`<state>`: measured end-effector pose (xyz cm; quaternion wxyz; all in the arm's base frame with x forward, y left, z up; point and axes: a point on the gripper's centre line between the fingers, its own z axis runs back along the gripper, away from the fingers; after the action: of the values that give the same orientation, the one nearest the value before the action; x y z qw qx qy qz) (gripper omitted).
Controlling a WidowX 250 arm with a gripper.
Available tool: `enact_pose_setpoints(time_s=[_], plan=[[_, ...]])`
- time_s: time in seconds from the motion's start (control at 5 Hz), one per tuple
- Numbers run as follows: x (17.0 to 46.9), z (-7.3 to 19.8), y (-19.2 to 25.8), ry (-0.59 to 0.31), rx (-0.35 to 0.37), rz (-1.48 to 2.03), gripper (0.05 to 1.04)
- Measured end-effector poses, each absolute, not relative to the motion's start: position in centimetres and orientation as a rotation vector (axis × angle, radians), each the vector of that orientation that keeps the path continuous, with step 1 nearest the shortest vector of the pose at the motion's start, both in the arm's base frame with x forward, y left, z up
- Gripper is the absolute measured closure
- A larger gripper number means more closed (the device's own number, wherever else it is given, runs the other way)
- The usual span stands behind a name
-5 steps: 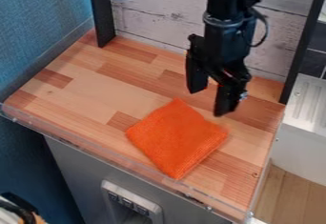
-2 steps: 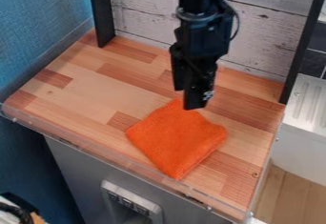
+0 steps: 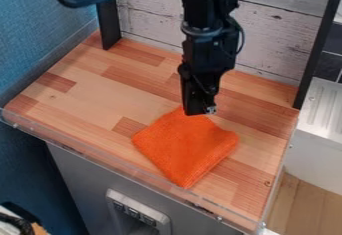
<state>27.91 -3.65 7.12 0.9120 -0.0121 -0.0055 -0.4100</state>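
Observation:
The black gripper hangs down at the upper middle of the wooden counter, its lower end over the back corner of an orange cloth. That end hides the corner's tip, and whether it touches the fabric I cannot tell. The cloth lies flat, roughly square and turned like a diamond, with its front corner near the counter's front edge.
The wooden counter has a low clear rim along its front. Black uprights stand at the back left and at the right. Behind is a whitewashed plank wall; a white ridged unit stands to the right.
The gripper has moved left and turned, from right of the cloth's back corner to over it, and most recently it has come down a little. The cloth lies as before.

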Motion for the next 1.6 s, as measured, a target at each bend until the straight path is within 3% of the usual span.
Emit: enact_pose_setpoints(time_s=[0.2, 0.6, 1.0, 1.6], plan=[[28.1, 5.2, -3.6, 0.011, -0.036, -0.858, 1.016], [28.2, 2.6, -3.3, 0.029, -0.032, -0.855, 1.020], [27.4, 1.2, -2.6, 0.053, -0.001, -0.837, 1.020], [28.0, 0.8, -3.9, 0.049, 0.073, -0.489, 1.020]])
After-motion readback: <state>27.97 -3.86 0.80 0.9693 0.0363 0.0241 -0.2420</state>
